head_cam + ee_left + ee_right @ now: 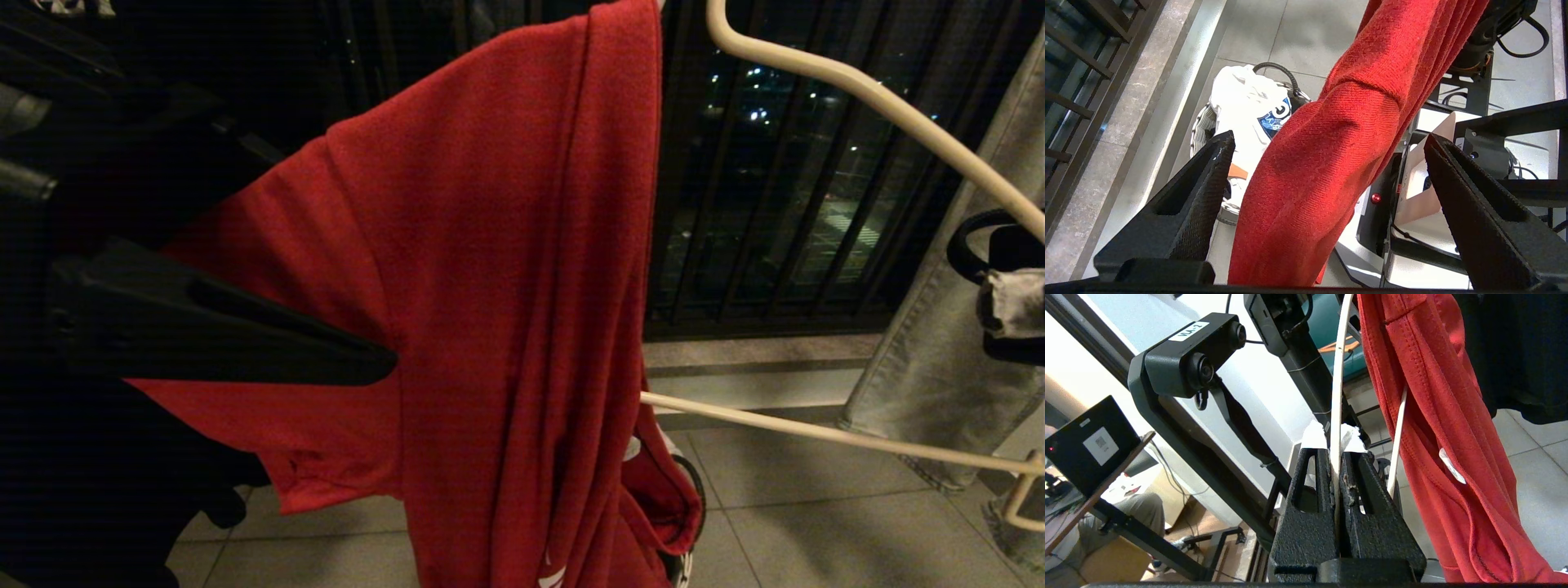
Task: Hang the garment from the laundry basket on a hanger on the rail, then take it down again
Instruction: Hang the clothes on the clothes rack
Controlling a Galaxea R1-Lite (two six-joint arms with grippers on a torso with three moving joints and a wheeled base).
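- The red T-shirt (498, 269) hangs on the thin white wire hanger (865, 94), bunched over one half of it — its long axis runs nearly straight down, folds falling vertically towards the floor tiles (816, 523).
- One short sleeve (326, 441) of the T-shirt sticks out sideways, away from the bare end of the hanger, with its hem turned down.
- A bit of white lettering shows at the T-shirt's lowest visible edge in the head view.
- The hanger's sloping upper wire and its lower bar come out bare from the cloth; the lower bar runs almost level, dropping slightly away from the T-shirt, and ends in a small side hook.
- The right gripper (1336, 457) is clamped tight on the hanger's wire — the wire stands upright between its two fingers (1310, 522), with white padding at their tips.
- In the right wrist view the T-shirt's seamed edge hangs just beside that wire, a small white tag on its inner side.
- The left gripper (1327, 155) is spread wide, one finger on each side of the T-shirt's hanging fold, and neither finger (1208, 183) presses the cloth.
- In the head view one dark finger of the left gripper lies across the T-shirt near the sleeve.
- The laundry basket (1202, 122) sits on the floor below the T-shirt, white cloth (1241, 98) with a blue mark inside it, a black loop handle at its rim.
- Pale jeans (939, 343) hang beyond the bare end of the hanger, in front of the dark window bars (759, 204).
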